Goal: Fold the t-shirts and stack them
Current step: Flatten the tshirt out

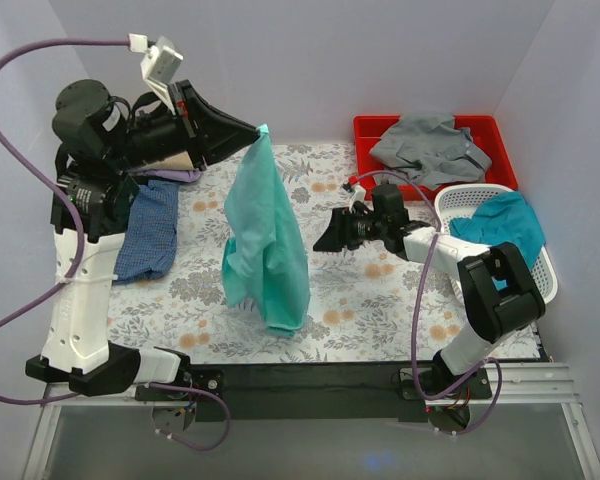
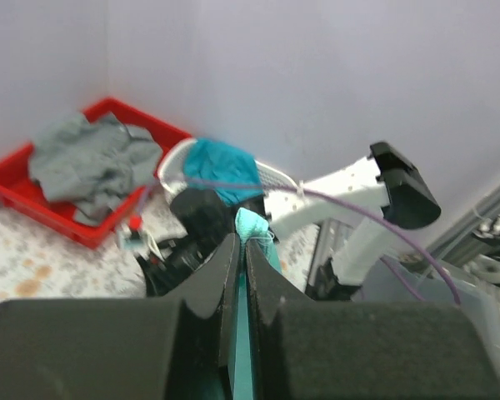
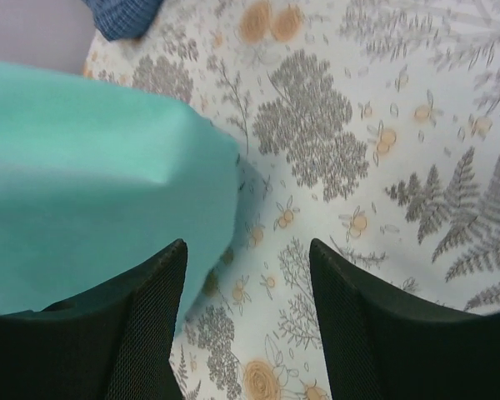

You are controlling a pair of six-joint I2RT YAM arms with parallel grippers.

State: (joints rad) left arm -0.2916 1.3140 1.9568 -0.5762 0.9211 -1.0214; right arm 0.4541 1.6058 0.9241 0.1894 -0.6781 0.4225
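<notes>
My left gripper [image 1: 257, 131] is shut on the top edge of the mint green t-shirt [image 1: 267, 232] and holds it hanging above the floral cloth, its lower end near the cloth. In the left wrist view the mint fabric [image 2: 252, 223] is pinched between the shut fingers [image 2: 221, 279]. My right gripper [image 1: 323, 235] is open and empty, low over the cloth just right of the hanging shirt. In the right wrist view the shirt [image 3: 92, 175] fills the left side, beside my left finger [image 3: 146, 317]. A blue t-shirt [image 1: 148, 228] lies at the left. A grey t-shirt [image 1: 428, 148] and a teal t-shirt [image 1: 500, 222] are at the right.
The grey shirt lies in a red bin [image 1: 370, 132] at the back right. The teal shirt lies in a white basket [image 1: 542, 272] at the right. A tan piece [image 1: 180, 162] and a lilac edge show behind the left arm. The floral cloth [image 1: 380, 310] covers the table.
</notes>
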